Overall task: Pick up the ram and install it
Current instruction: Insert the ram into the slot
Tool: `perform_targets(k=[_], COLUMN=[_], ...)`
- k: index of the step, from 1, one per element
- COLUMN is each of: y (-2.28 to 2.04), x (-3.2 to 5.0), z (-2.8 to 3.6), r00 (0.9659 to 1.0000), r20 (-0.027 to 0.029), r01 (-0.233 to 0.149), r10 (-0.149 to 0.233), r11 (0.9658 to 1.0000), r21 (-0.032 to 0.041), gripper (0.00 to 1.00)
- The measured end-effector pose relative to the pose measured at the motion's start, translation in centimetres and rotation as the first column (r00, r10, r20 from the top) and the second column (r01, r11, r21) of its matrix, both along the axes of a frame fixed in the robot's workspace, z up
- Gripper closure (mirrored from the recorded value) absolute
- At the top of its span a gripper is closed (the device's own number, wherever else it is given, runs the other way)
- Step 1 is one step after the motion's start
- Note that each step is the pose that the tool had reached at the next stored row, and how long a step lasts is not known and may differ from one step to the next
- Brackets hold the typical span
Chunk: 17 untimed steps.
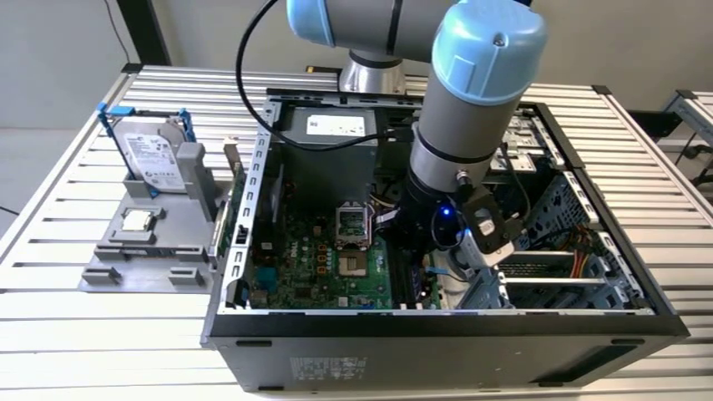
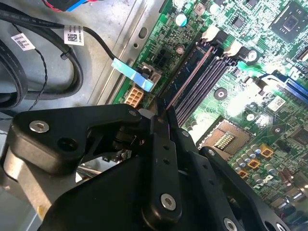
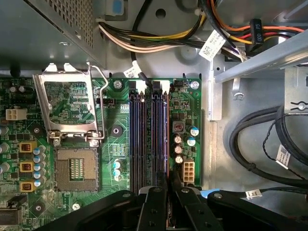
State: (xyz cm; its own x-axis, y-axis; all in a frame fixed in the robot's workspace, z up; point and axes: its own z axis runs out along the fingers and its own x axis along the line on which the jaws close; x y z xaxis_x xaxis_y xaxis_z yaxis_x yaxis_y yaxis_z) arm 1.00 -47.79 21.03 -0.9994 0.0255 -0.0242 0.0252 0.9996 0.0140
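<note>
In both wrist views my gripper (image 3: 169, 186) is low over the green motherboard (image 3: 115, 144), inside the open computer case (image 1: 446, 322). Its black fingers (image 2: 161, 125) are shut on the ram (image 2: 190, 72), a thin dark stick seen edge-on. The stick runs along the memory slot (image 3: 166, 134) nearest the small capacitors, lined up with it; I cannot tell how deep it sits. In the exterior view the arm's wrist (image 1: 440, 221) reaches down into the case and hides the ram.
Beside the slots are an open processor socket (image 3: 77, 168) with its raised metal frame (image 3: 70, 103), and black cables (image 3: 260, 144) past the board's edge. Left of the case in the exterior view, a grey fixture (image 1: 145, 251) holds a hard drive (image 1: 150, 154) and a small square chip (image 1: 136, 220).
</note>
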Motion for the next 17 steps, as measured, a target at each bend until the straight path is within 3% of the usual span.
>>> perform_targets(k=[1,2,6,16,17], y=[0.00,-0.01,0.00,0.00,0.00], x=[0.00,0.00,0.00,0.00,0.00], z=[0.00,-0.01,0.04,4.50,4.60], r00=[1.0000,1.0000,1.0000,1.0000,1.0000], r20=[0.0000,0.0003,0.0001,0.0000,0.0000], r01=[0.000,0.000,0.000,0.001,0.001], r10=[0.000,0.000,0.000,-0.001,-0.001], r11=[1.0000,1.0000,1.0000,1.0000,1.0000], r21=[0.0000,-0.0004,0.0001,0.0000,0.0000], gripper=[1.00,0.00,0.00,0.00,0.00])
